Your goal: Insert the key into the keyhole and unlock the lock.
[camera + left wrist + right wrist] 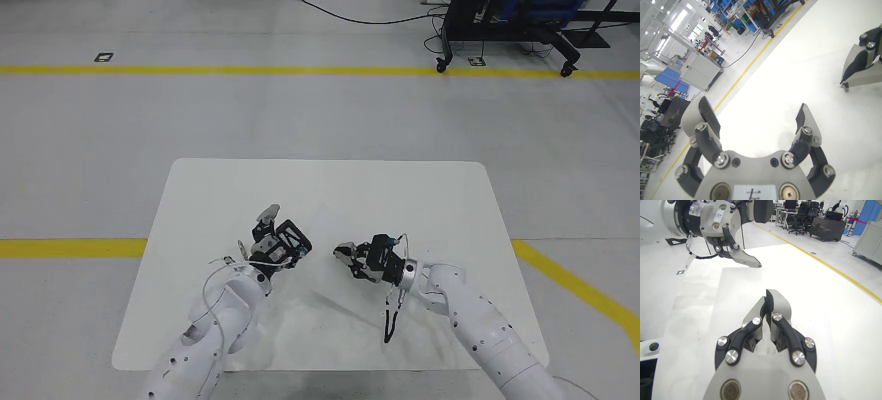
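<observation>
Now, left end effector [753, 106] released, right end effector [768, 294] clenched empty, tips roughly at right angles; unclench right b4 closing squarely on key.

The right gripper [845, 87] is running off the edge of the left wrist view, so just its closed tips and part of its body are showing, off to one side of the left gripper [755, 106]. In the right wrist view the left gripper's farther finger [761, 211] is being cut by the frame, and its arm [672, 217] is leaving the picture behind it. From above, both arms are being cut off behind their grippers, and each is hiding the table [330, 180] patch beneath it.
</observation>
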{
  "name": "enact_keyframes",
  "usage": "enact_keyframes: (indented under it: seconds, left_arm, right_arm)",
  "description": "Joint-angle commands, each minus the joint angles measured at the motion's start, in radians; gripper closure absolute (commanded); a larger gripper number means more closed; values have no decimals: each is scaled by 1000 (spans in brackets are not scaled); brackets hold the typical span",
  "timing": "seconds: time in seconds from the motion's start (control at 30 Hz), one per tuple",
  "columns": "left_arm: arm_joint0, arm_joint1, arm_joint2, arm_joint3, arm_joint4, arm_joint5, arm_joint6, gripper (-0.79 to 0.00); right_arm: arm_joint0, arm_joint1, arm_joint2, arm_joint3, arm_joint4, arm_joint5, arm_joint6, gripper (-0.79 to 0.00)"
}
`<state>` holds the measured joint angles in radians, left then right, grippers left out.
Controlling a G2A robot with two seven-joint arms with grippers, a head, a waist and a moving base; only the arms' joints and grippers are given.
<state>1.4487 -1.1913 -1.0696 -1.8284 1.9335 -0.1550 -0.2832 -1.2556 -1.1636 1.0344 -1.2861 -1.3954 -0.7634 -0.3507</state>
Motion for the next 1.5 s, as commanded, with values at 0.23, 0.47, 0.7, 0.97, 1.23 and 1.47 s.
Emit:
enact_keyframes:
  seconds: [0.23, 0.47, 0.7, 0.97, 1.23, 1.47]
  left_arm:
    - [-73, -24, 80, 111, 113, 72, -60, -785]
    - [-66, -27, 31, 111, 82, 118, -50, -785]
    - [53, -4, -216, -63, -109, 176, 52, -785]
    - [235, 16, -415, -185, -214, 118, 217, -785]
    - [261, 15, -475, -165, -542, -18, 184, -785]
    - [262, 16, -472, -158, -508, -20, 188, -785]
  right_arm:
    - [14, 0, 4, 42, -1, 16, -42, 0]
    - [5, 4, 15, 39, 6, 6, -64, 0]
    - [-10, 9, 30, 14, 31, 5, -31, 0]
    - [-15, 7, 26, 7, 50, -6, -37, 0]
    - [8, -29, -6, 58, 586, -97, -12, 0]
    - [14, -30, -4, 59, 596, -76, 4, 0]
